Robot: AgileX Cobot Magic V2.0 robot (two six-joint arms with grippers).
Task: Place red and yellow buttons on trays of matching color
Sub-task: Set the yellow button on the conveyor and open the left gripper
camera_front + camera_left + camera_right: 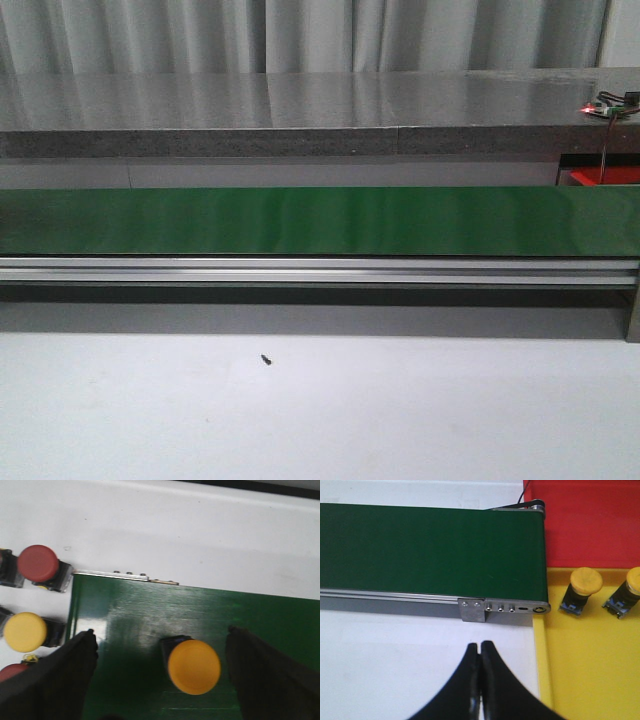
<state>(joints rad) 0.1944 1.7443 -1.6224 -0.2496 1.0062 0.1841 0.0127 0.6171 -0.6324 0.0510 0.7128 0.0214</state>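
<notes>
My left gripper (162, 677) is spread wide, its fingers flanking but not touching a yellow button (193, 666) on the green conveyor belt (260, 615). My right gripper (480, 656) is clenched empty beside the yellow tray (585, 680), which holds two yellow buttons (583, 587).

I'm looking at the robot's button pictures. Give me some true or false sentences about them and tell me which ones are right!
1. A yellow button sits on the green belt between the left gripper's open fingers. True.
2. The right gripper is wide open. False: its fingers are pressed together.
3. Two yellow buttons rest on the yellow tray. True.
4. The red tray is full of red buttons. False: the part in view holds none.
5. The right gripper is holding a button. False: it holds nothing.
</notes>
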